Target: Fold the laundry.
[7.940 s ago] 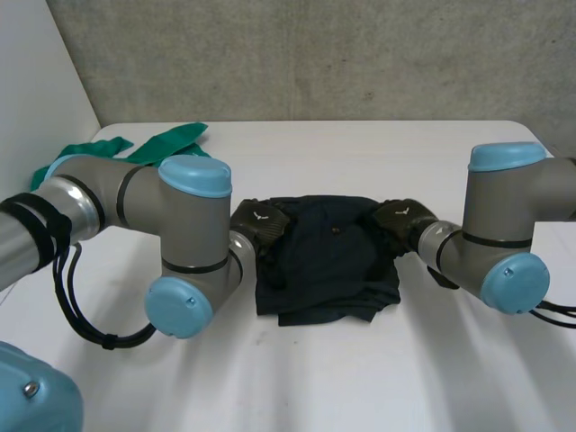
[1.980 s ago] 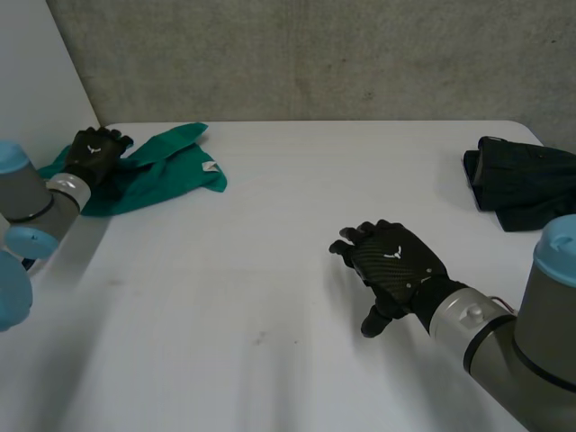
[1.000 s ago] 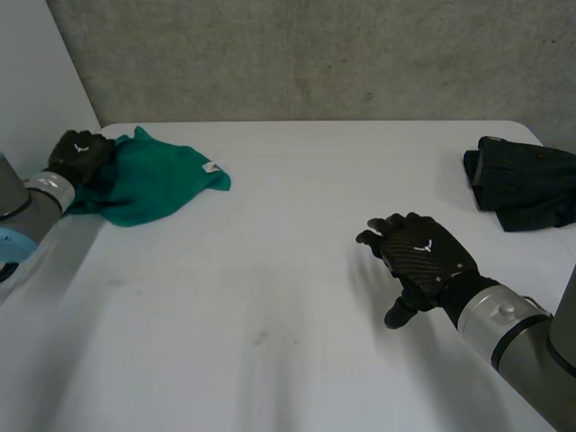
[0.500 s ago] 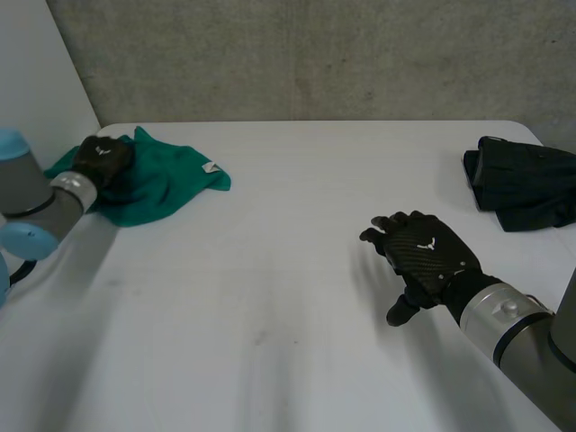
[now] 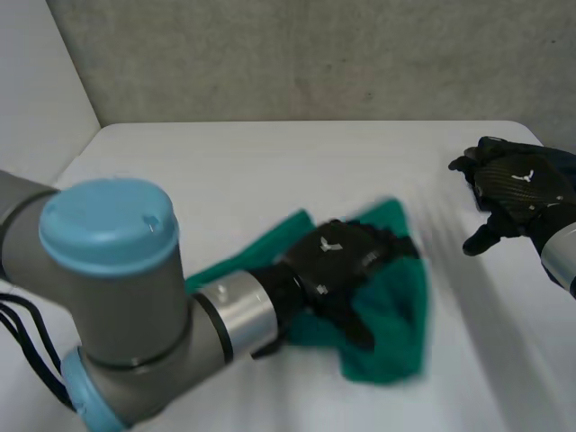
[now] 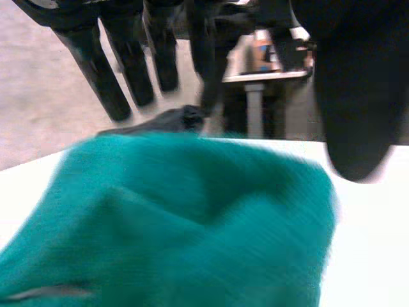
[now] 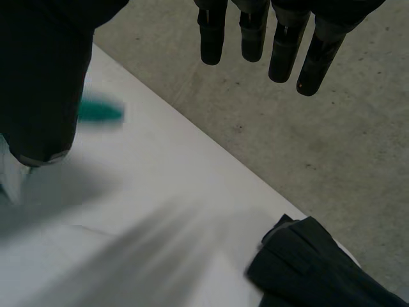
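Since half a second ago the left arm (image 5: pixel 117 288) has swung from the far left corner to mid-table, and the green cloth (image 5: pixel 396 310) has come with it. The right hand (image 5: pixel 515 187) has gone from mid-table to the far right edge.

Head view: the left hand (image 5: pixel 335 259) carries the cloth above the table, fingers open and the thumb pointing toward the near edge. The cloth hangs bunched over the middle of the table (image 5: pixel 225 180), one strip of it trailing back under the left wrist. The right hand is well apart from the cloth, with its fingers straight and its thumb out.

Left wrist view: the left hand (image 6: pixel 105 77) is wide, its fingers straight and reaching out past the cloth (image 6: pixel 192 224), and the thumb (image 6: pixel 358 96) is held apart. The cloth is under the palm.

Right wrist view: the right hand (image 7: pixel 252 32) is wide and holds nothing, its fingers straight and its thumb (image 7: pixel 45 83) off to the side. A dark garment (image 7: pixel 313 268) lies folded at the table's edge, on the palm side of the hand. A bit of green cloth shows beside the thumb.
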Tool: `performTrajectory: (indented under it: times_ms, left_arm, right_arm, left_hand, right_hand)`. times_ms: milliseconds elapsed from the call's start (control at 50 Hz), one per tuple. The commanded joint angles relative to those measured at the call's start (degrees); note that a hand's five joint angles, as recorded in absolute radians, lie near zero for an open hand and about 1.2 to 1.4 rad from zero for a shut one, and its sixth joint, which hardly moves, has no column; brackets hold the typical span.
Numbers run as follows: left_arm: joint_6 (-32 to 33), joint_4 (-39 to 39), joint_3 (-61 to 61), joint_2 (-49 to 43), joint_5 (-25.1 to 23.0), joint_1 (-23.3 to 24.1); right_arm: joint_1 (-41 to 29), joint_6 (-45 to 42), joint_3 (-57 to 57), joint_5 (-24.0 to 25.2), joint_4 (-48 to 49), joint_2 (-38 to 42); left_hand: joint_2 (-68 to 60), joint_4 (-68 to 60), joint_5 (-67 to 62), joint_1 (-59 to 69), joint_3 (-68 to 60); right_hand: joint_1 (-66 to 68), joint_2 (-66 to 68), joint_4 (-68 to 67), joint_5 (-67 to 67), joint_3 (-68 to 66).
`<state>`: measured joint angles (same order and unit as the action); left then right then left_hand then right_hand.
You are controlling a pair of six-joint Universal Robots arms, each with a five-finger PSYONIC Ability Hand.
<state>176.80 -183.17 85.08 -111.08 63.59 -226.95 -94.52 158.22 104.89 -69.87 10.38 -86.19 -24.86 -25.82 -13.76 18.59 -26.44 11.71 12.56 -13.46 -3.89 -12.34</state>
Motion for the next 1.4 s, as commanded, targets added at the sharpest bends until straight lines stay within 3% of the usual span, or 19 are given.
performTrajectory:
  times_ms: [20,160,260,400,480,600,740,820,920,1060,1200,1240,1400]
  left_arm:
    - [4.7,0.6,-0.7,0.3,5.8,-2.9]
    - [7.3,4.0,1.7,4.6,12.7,-11.5]
    - [8.0,6.0,6.1,7.0,13.3,-13.9]
    - [12.7,5.1,12.2,7.7,12.8,-14.7]
    - [16.8,4.7,12.7,6.5,12.9,-14.0]
    - [20.6,5.1,11.3,-0.4,14.1,-13.5]
    - [21.0,5.2,11.1,-2.1,21.2,-13.9]
    - [21.0,5.2,11.1,-2.6,22.9,-14.1]
    - [21.0,5.4,11.3,-3.1,23.1,-14.0]
    - [21.1,5.2,11.3,-3.3,23.1,-14.2]
    - [22.1,5.3,10.4,-6.0,23.2,-14.2]
    - [24.3,5.5,10.1,-6.8,23.5,-14.2]
    - [32.8,4.2,3.4,-7.3,26.6,-16.0]
  right_arm:
    - [-0.5,-0.1,-0.8,2.1,-0.2,0.6]
    - [-0.7,-3.1,-3.5,9.1,-4.2,1.2]
    - [-1.6,-9.4,-6.8,12.1,-14.7,2.5]
    - [-3.0,-23.4,-7.4,11.9,-24.3,5.1]
    - [-2.8,-29.0,-6.4,11.3,-24.4,5.2]
    - [-2.9,-32.0,-4.7,10.4,-23.2,6.1]
    - [-3.2,-34.6,-5.7,9.6,-20.7,12.0]
    - [-3.6,-36.0,-7.0,8.1,-18.3,15.1]
    - [-4.7,-36.5,-8.9,6.2,-15.2,17.7]
    - [-5.0,-36.3,-11.1,6.1,-12.1,18.3]
    - [-5.0,-35.5,-13.9,6.7,-12.1,18.5]
    - [-5.1,-35.3,-14.8,6.6,-12.1,18.8]
    - [-6.3,-31.5,-23.8,3.4,-11.3,21.0]
  left_hand:
    - [14.9,15.8,13.8,-8.6,16.4]
    - [14.9,15.8,13.8,-8.6,16.4]
    - [14.9,15.8,13.8,-8.6,16.4]
    - [13.5,14.4,12.4,-7.2,15.0]
    - [13.3,14.3,12.2,-7.0,14.9]
    - [11.3,12.2,10.2,-5.0,12.9]
    - [4.4,5.4,3.3,1.9,6.0]
    - [0.9,1.8,-0.2,5.4,2.4]
    - [-3.0,-2.0,-4.1,9.3,-1.4]
    - [-19.0,-18.0,-20.1,25.2,-17.4]
    - [-41.2,-40.2,-42.3,47.4,-39.6]
    - [-53.1,-52.1,-54.2,59.4,-51.5]
    - [-55.1,-54.2,-56.2,61.4,-53.6]
  right_hand:
    - [-1.7,-2.6,3.5,3.9,2.3]
    - [-1.7,-2.6,3.5,3.9,2.3]
    - [-1.7,-2.6,3.5,3.9,2.3]
    - [-1.7,-2.6,3.5,3.9,2.3]
    - [-1.7,-2.6,3.5,3.9,2.3]
    - [-1.7,-2.6,3.5,3.9,2.3]
    - [-1.7,-2.6,3.5,3.9,2.3]
    - [-1.7,-2.6,3.5,3.9,2.3]
    - [12.3,11.5,-10.5,-10.1,-11.7]
    - [68.2,67.4,-66.5,-66.1,-67.6]
    - [68.3,67.4,-66.5,-66.1,-67.7]
    - [68.3,67.4,-66.5,-66.1,-67.7]
    - [68.3,67.4,-66.5,-66.1,-67.7]
